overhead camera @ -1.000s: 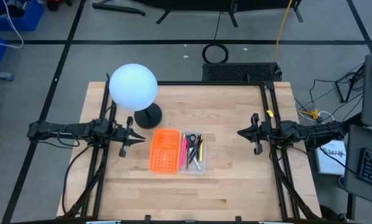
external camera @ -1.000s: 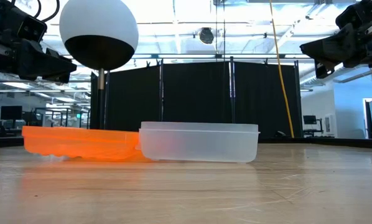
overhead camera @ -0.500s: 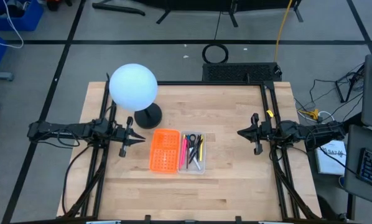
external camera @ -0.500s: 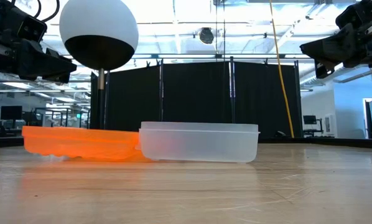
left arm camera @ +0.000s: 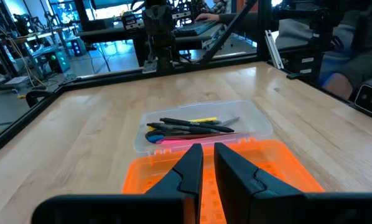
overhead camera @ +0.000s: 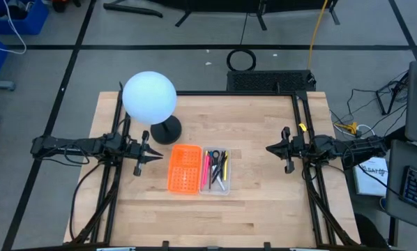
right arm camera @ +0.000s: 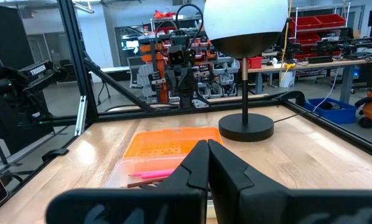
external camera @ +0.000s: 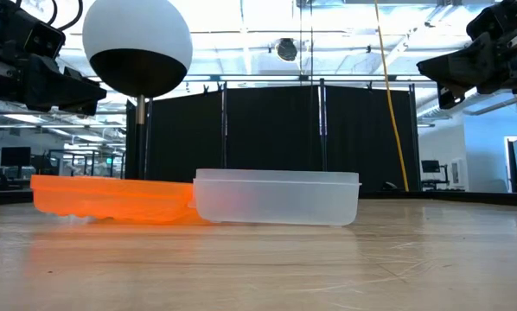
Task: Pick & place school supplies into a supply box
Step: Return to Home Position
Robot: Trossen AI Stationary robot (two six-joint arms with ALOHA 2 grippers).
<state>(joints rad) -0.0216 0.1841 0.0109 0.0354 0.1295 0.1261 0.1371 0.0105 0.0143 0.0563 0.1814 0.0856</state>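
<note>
Since every pen and pencil we can see lies inside the supply box [overhead camera: 216,191], we read the sorting as done: nothing loose shows on the bench [overhead camera: 257,209]. The box's clear tray sits mid-bench, slightly near of centre, with its orange panel [overhead camera: 184,169] joined on the left. The pens and pencils [left arm camera: 189,127] lie lengthwise in the tray: pink, yellow, several dark. We can pick out the scissors among them. The white globe lamp [overhead camera: 150,96] stands far-left of the box, base near the orange panel's far corner, apart as far as we can tell.

Left claw [overhead camera: 157,159] hangs above the bench just left of the orange panel, pointing right. It's narrow, only a slit between the fingers [left arm camera: 189,168], holding nothing. Right claw [overhead camera: 268,148] is well apart on the right, pointing left at the box, fingers pressed together, empty.

Step in hand, our judgement: homing the arms, and both look at or close to rest pose. Next move calls for little: settle the arms at the bench edges, hold the claws clear of tray and lamp, no new grasp.
</note>
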